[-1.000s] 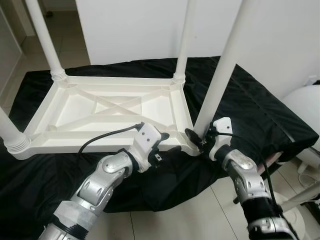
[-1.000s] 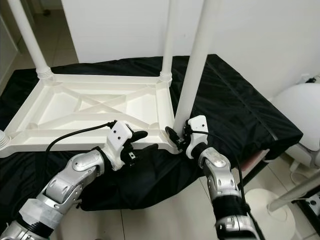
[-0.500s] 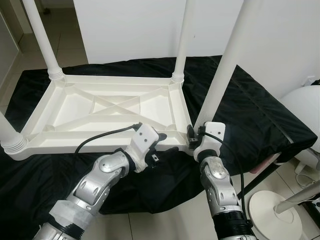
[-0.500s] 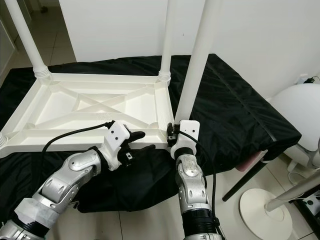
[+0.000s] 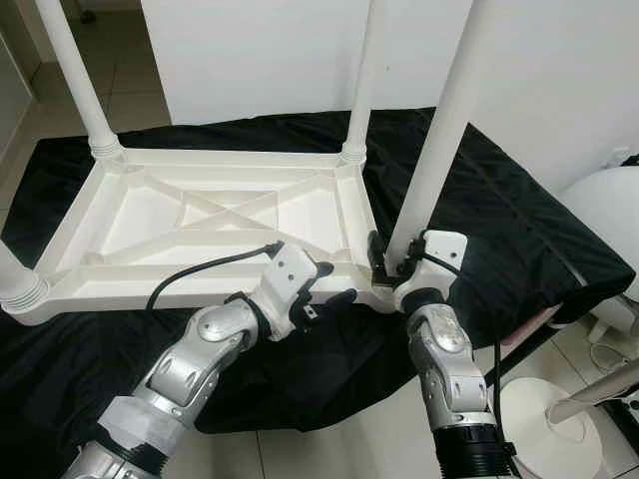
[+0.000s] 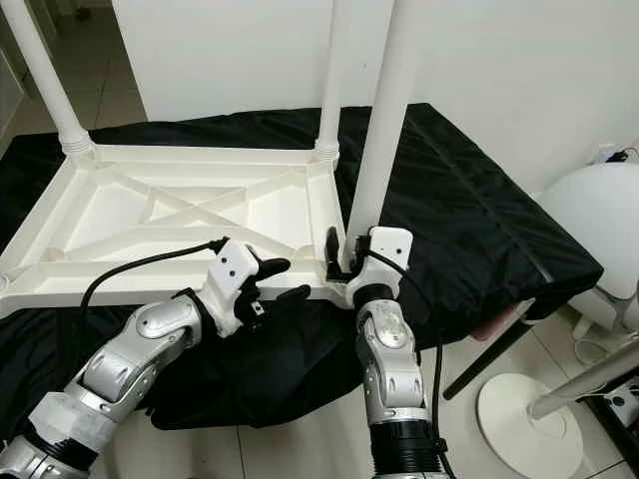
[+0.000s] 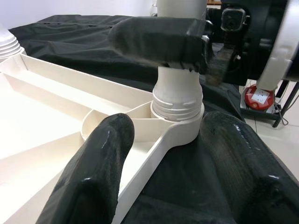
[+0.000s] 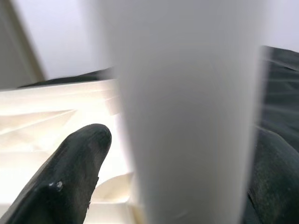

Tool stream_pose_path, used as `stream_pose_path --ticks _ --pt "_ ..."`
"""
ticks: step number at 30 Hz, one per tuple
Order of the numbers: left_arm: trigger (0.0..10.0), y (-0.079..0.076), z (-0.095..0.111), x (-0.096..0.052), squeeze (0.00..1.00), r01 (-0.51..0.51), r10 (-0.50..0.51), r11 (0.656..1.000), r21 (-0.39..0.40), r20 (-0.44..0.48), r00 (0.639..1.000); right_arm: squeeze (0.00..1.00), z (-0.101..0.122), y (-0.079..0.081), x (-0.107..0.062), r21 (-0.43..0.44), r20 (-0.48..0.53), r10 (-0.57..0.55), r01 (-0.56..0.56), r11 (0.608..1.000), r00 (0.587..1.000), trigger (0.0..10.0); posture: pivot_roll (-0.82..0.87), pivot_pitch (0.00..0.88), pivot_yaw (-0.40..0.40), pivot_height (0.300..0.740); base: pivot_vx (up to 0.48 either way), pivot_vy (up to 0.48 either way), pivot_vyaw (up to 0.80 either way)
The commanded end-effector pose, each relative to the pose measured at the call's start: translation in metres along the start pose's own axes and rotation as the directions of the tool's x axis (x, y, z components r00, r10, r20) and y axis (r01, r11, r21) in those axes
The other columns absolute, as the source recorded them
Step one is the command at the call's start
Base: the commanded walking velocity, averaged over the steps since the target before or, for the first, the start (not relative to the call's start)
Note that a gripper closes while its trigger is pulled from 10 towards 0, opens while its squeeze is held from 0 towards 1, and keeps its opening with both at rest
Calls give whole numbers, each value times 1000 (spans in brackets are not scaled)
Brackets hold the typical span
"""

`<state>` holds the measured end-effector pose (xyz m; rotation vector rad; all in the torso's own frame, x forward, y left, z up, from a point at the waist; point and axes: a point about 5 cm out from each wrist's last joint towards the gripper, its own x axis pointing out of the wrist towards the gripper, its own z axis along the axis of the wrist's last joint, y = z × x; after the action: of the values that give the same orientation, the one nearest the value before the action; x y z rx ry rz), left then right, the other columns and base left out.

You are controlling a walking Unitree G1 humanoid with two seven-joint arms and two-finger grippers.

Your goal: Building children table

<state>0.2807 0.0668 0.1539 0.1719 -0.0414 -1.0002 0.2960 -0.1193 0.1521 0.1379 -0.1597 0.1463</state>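
Swinging upright since a second ago, the right gripper (image 5: 384,261) is now open around the near table leg (image 5: 439,130) at five o'clock on the upturned table (image 5: 215,215); left gripper (image 5: 324,289) spread, no writing legible.

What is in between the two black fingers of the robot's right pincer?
The white table leg stands between the fingers of the right pincer, just above its socket. The right wrist view shows it best.
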Motion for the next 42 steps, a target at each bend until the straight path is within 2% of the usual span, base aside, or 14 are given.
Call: stream_pose_path --ticks 1,3,7,16,19,22,23,25,26,37,38,40,41,42 --pt "10000 -8 1 -1 0 149 -149 989 16 0 989 0 -13 -2 -10 13 -53 47 -47 999 997 10000 -44 0 -52 740 0 0 0" --pt "10000 -9 1 0 0 148 -148 989 16 1 989 0 -13 -7 -12 -11 -55 87 -88 996 995 10000 -44 0 -56 740 0 0 0" --pt "10000 -7 4 0 0 132 -132 991 19 12 991 0 -12 -31 -9 -86 -99 264 -272 958 960 10000 -39 0 -61 740 0 0 0" --pt "10000 -7 5 0 0 131 -132 991 23 15 991 0 -9 -44 -2 -109 -135 356 -371 922 924 10000 -34 0 -57 740 0 0 0" --pt "10000 -6 6 0 0 133 -133 991 26 15 991 0 -7 -50 14 -167 -191 446 -477 863 874 10000 -33 0 -51 740 0 0 0" --pt "10000 -6 6 0 0 133 -133 991 27 15 991 0 -6 -51 17 -176 -205 466 -501 847 861 10000 -32 0 -49 740 0 0 0" --pt "10000 -6 6 0 0 133 -133 991 28 15 991 0 -8 -51 20 -188 -228 486 -528 828 844 4235 -27 0 -49 740 0 0 0" --pt "10000 -6 7 0 0 133 -133 991 30 15 991 0 -10 -51 23 -185 -247 501 -548 816 829 4235 -27 0 -49 740 0 0 0" --pt "10000 -6 7 0 0 134 -135 990 32 17 991 0 -11 -50 26 -172 -256 520 -568 805 815 0 -20 0 -53 740 0 0 0" --pt "10000 -5 9 -2 0 108 -109 994 30 24 994 0 -19 -52 22 -110 -298 563 -613 782 771 0 -5 0 -78 740 0 0 0" --pt "10000 -5 8 -2 0 104 -105 994 27 24 994 0 -20 -53 21 -106 -303 552 -603 791 777 7255 -6 0 -78 740 0 0 0" --pt "10000 -5 8 -2 0 104 -105 994 27 24 994 0 -20 -53 21 -106 -303 552 -603 791 777 7255 -6 0 -78 740 0 0 0" --pt "10000 -5 8 -2 0 102 -103 994 26 24 994 0 -20 -53 22 -93 -294 542 -588 804 787 10000 -7 0 -80 740 0 0 0" --pt "10000 -5 8 -2 0 101 -101 995 24 24 995 0 -18 -53 23 -95 -277 510 -552 829 814 10000 -9 0 -80 740 0 0 0"
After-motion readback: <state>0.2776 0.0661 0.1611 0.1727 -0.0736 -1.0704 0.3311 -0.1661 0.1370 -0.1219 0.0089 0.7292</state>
